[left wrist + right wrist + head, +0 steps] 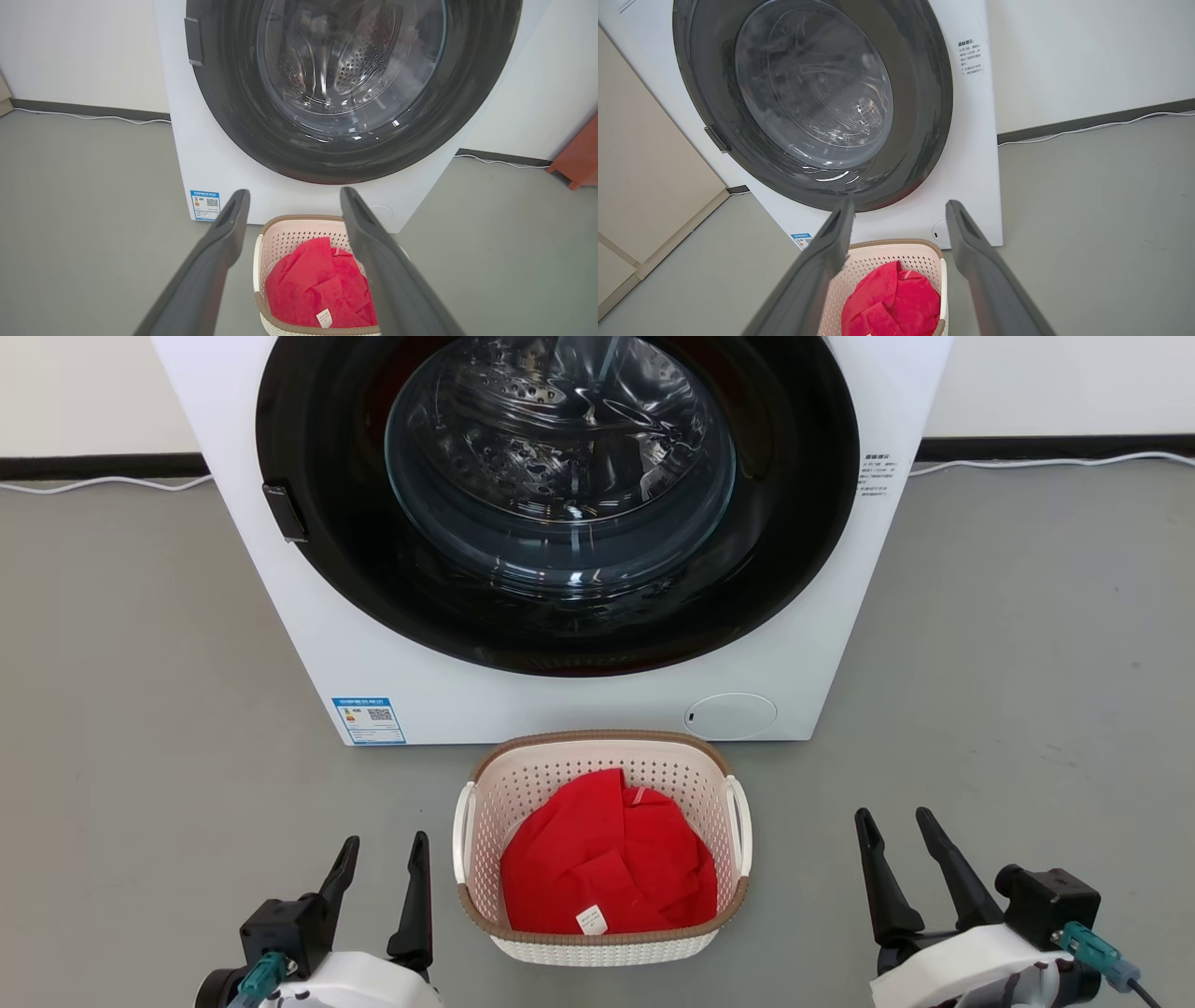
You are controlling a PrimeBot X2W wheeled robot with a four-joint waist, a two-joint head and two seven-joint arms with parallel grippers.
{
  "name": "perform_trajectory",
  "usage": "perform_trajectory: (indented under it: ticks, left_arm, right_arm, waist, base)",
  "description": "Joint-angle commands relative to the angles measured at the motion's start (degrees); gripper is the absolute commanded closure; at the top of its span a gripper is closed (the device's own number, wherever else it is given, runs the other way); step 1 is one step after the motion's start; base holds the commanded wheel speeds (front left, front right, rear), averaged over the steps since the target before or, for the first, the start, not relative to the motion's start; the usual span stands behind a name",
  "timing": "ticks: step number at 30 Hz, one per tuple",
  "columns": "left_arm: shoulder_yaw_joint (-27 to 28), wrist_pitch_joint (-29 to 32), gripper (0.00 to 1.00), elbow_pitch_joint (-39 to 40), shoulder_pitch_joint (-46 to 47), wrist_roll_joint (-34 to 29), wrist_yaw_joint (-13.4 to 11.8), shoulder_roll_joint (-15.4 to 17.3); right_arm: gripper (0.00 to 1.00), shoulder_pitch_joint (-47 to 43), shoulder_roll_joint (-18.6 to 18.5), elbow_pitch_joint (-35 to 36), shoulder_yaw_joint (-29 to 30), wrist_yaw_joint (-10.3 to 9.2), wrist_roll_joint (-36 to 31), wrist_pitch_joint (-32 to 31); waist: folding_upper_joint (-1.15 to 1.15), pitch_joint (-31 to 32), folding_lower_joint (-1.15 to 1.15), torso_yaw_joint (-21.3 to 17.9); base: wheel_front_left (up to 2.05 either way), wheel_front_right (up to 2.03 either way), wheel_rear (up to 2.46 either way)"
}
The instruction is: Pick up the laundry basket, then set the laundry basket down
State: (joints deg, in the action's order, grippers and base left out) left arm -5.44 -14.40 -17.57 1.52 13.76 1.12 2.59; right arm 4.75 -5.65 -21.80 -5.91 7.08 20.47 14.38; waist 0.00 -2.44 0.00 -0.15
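The laundry basket [560, 779] stands on the grey floor [140, 709] between the two grippers, touching neither. In the head view it lies at 3 o'clock from the left gripper [385, 840], near its inner finger, and at 9 o'clock from the right gripper [892, 814], farther off. Both grippers have fingers spread, holding nothing. A red garment [607, 868] lies inside the basket. The washing machine [803, 644] stands at 12 o'clock, just beyond the basket.

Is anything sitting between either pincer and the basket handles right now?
Nothing visible. The left pincer and right pincer, both open, flank the laundry basket with only grey floor between; the red garment lies inside, below the rim.
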Motion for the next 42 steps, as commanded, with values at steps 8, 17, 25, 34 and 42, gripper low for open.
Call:
perform_trajectory:
  ticks: [8, 17, 25, 34, 42]
  left_arm:
    - [1.46, -0.60, 0.00, 0.88, 1.99, 0.46, 0.30, 0.29]
    - [1.60, -0.60, 0.00, 0.72, 2.02, 1.41, 0.48, 0.29]
    - [0.15, 0.84, 1.00, -2.90, -0.24, 3.51, 1.02, -0.34]
    - [0.95, 2.27, 1.00, -2.36, 0.01, 9.06, 1.41, -0.29]
    - [1.60, 3.39, 1.00, -1.98, 0.30, 13.35, 1.72, -0.26]
  right_arm:
    - [0.00, 2.08, -0.34, 0.84, -1.29, 0.41, -0.85, 0.62]
    - [0.00, 2.14, -0.16, 0.60, -1.47, 0.41, -0.79, 0.62]
    - [1.00, -0.91, 0.46, -2.08, 0.13, 0.00, 1.20, -0.46]
    - [1.00, -0.80, 0.61, -1.34, 1.02, 0.03, 6.43, -1.96]
    - [1.00, -0.61, 0.74, -0.80, 1.72, 0.05, 10.47, -3.12]
  waist:
    - [0.00, -0.20, 0.00, -0.05]
    - [0.00, -0.12, 0.00, -0.09]
    - [0.00, -0.04, 0.01, -0.10]
    - [0.00, 0.15, 0.01, -0.08]
    - [0.00, 0.26, 0.00, -0.07]
  base:
    - [0.00, 0.00, 0.00]
    - [0.00, 0.00, 0.00]
    - [0.00, 0.00, 0.00]
    - [0.00, 0.00, 0.00]
    - [0.00, 0.00, 0.00]
